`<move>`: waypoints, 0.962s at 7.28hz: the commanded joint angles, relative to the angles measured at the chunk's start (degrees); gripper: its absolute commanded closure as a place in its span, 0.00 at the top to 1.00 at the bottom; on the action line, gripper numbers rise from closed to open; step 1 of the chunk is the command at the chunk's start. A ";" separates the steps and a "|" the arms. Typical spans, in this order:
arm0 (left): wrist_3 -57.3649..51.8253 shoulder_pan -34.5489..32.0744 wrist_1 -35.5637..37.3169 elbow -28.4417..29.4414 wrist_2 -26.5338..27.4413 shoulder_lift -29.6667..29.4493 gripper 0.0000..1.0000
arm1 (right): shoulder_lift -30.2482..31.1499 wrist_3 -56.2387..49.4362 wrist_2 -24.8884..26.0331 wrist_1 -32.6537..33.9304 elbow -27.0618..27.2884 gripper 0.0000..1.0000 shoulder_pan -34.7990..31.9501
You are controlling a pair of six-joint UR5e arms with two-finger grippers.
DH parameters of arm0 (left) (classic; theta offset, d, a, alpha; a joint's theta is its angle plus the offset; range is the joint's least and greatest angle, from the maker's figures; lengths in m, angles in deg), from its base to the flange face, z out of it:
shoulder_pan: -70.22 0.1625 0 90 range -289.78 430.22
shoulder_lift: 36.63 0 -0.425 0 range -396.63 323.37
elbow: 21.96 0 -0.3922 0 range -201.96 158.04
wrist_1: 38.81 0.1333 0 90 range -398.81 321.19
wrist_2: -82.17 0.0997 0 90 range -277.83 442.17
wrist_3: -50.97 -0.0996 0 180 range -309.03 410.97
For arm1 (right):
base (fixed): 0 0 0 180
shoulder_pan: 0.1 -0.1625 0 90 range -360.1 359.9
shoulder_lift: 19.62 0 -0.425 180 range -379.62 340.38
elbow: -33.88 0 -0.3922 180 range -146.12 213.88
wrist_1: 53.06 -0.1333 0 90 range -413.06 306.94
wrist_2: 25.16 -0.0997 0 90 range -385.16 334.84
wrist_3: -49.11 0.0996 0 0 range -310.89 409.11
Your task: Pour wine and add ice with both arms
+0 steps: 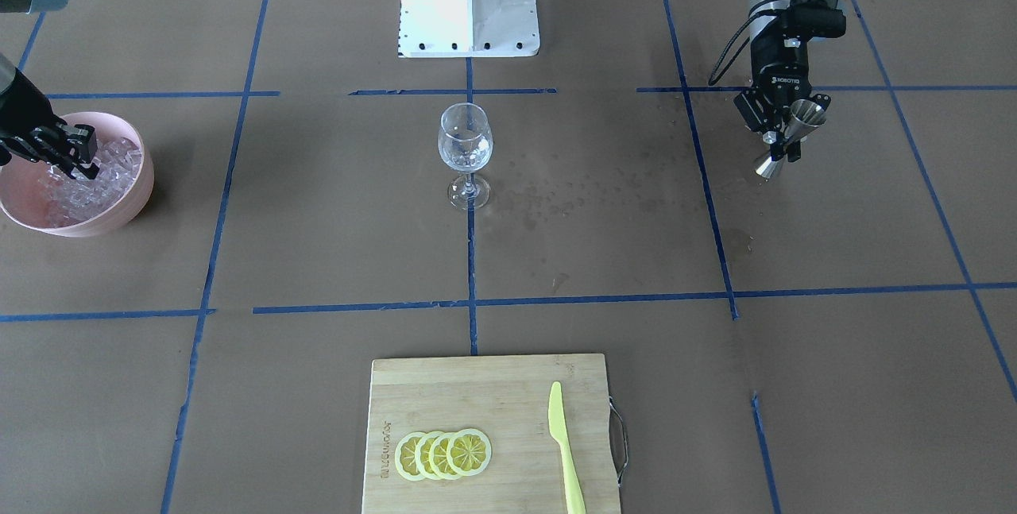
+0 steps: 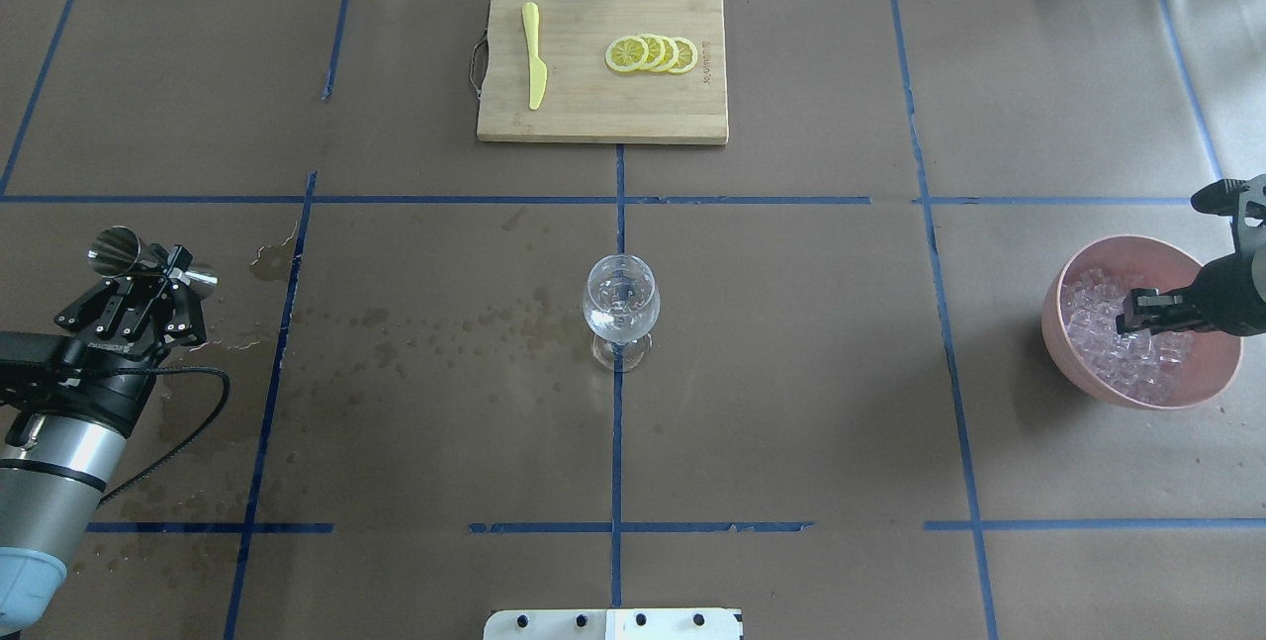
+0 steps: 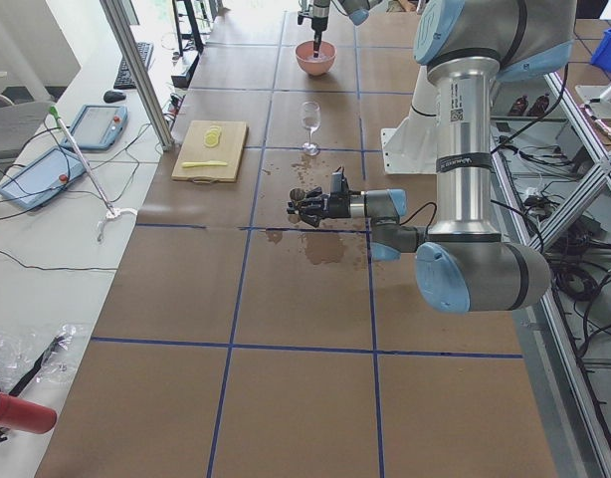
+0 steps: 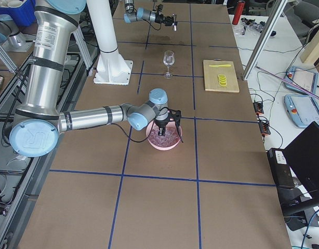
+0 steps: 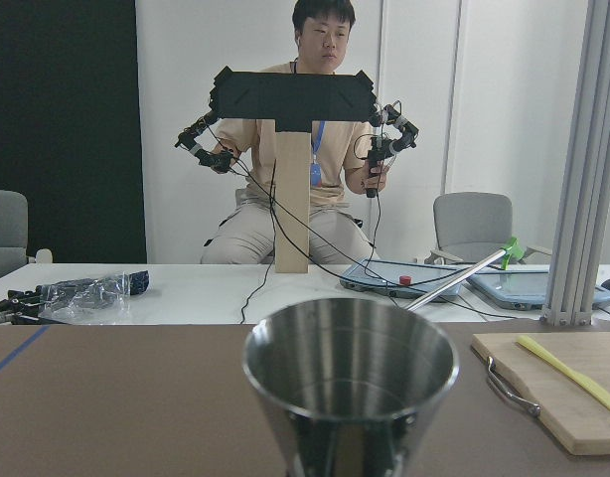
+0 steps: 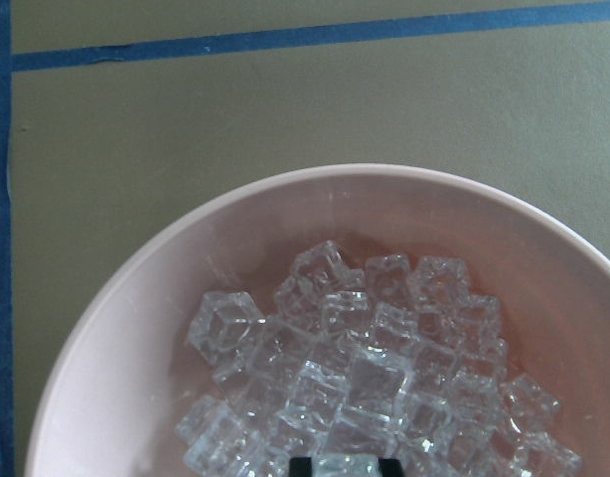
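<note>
The left gripper point(image 2: 163, 270) pinches a steel double-cone jigger point(image 2: 117, 251) at its waist, over open table top; wine inside is unclear. A stemmed glass point(image 2: 620, 299) stands alone mid-table. The right gripper point(image 2: 1137, 316) dips into glassy ice point(image 2: 1098, 319) in a pink bowl point(image 2: 1167, 254), its fingers slightly apart

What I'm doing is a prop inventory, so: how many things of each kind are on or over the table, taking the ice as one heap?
Wine glass: 1
Jigger: 1
Pink bowl: 1
Ice heap: 1
Cutting board: 1
Lemon slices: 4
Yellow knife: 1
Total: 10
</note>
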 commanded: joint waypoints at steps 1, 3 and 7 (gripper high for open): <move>0.31 0.74 0.00 3.12 0.07 -2.85 0.00 | 0.43 -0.28 -2.92 2.50 3.16 0.00 -2.49; 2.16 1.27 0.00 8.38 0.68 -5.49 0.00 | 0.52 -0.28 -3.55 3.22 5.02 0.00 -4.17; 2.60 2.33 0.00 9.90 1.21 -5.50 0.00 | 0.34 -0.28 -9.24 3.22 7.40 0.00 -9.43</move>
